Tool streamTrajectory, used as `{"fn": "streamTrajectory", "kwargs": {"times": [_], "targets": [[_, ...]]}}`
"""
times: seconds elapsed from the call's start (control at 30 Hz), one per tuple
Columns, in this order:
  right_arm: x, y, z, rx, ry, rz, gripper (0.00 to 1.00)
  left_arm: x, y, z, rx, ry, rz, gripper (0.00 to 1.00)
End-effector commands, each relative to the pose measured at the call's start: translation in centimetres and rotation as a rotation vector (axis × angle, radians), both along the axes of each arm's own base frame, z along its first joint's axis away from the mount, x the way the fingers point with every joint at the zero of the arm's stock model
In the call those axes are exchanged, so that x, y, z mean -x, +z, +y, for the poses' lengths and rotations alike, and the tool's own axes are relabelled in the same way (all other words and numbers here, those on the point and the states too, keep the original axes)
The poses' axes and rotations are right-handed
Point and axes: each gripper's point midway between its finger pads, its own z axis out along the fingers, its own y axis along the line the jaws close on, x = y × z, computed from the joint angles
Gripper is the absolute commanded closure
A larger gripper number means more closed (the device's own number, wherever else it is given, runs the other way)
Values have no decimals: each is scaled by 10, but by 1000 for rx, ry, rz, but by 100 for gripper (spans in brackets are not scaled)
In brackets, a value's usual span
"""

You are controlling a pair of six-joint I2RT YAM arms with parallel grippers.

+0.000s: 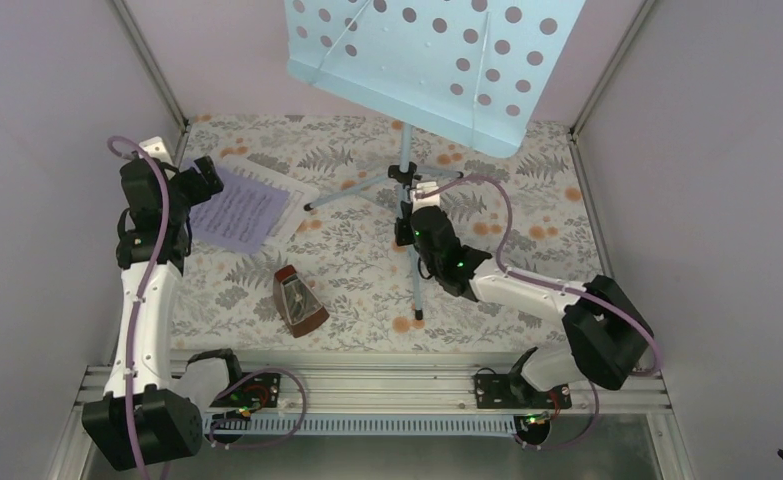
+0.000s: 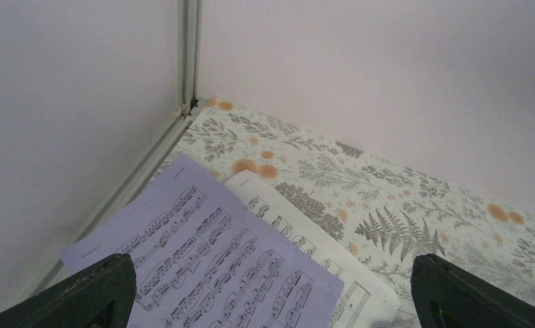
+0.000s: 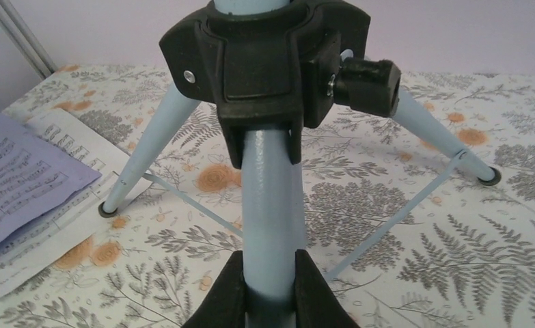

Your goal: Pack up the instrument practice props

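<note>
Top external | right gripper (image 1: 407, 235) pinched on music stand (image 1: 437, 60) near leg, under hub | left gripper (image 1: 203, 178) spread wide over lavender page (image 1: 237, 208) atop white page (image 1: 301, 196), left of stand | metronome (image 1: 298, 300) front-left of stand

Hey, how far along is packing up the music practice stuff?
Nothing looks packed yet. The right hand grips the music stand, standing unfolded; the left hand hovers open over the sheet music. Remaining: fold the stand, gather the pages, pack the untouched metronome.
</note>
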Motion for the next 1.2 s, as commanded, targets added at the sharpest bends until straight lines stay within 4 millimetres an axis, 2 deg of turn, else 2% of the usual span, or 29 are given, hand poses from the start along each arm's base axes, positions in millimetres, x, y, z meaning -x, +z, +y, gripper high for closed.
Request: {"fn": "streamTrajectory", "kwargs": {"times": [0.0, 0.03, 0.07, 0.17, 0.27, 0.4, 0.53, 0.73, 0.83, 0.97, 1.1, 1.17], "targets": [[-4, 1, 9, -161, -118, 46, 96, 4, 3, 4, -62, 15, -48, 0], [-3, 4, 11, -173, -111, 49, 91, 3, -1, 3, -64, 5, -42, 0], [-1, 6, 12, -184, -102, 50, 78, 4, -2, 2, -68, -2, -38, 0], [9, 21, 4, -213, -81, 33, 22, 4, -3, 0, -74, -13, -34, 0], [21, 32, -13, -241, -51, 24, 5, 5, -2, 0, -79, -17, -37, 0], [25, 21, -44, -374, 20, 121, 3, 5, -3, -2, -74, -29, -36, 0], [19, 35, -58, -539, 109, 166, 4, 5, -6, -5, -66, -44, -31, 0], [9, 79, -43, -859, 279, 256, 8, 6, -6, -5, -69, -42, -32, 0], [1, 88, -32, -978, 306, 314, 11, 5, -7, -6, -65, -51, -32, 0], [-14, 92, -20, -1097, 334, 374, 19, 4, -8, -8, -58, -60, -29, 0], [-27, 84, -10, -1143, 343, 437, 25, 4, -8, -10, -53, -66, -29, 0], [-32, 80, -6, -1171, 347, 472, 32, 5, -8, -10, -54, -67, -29, 0]]}}
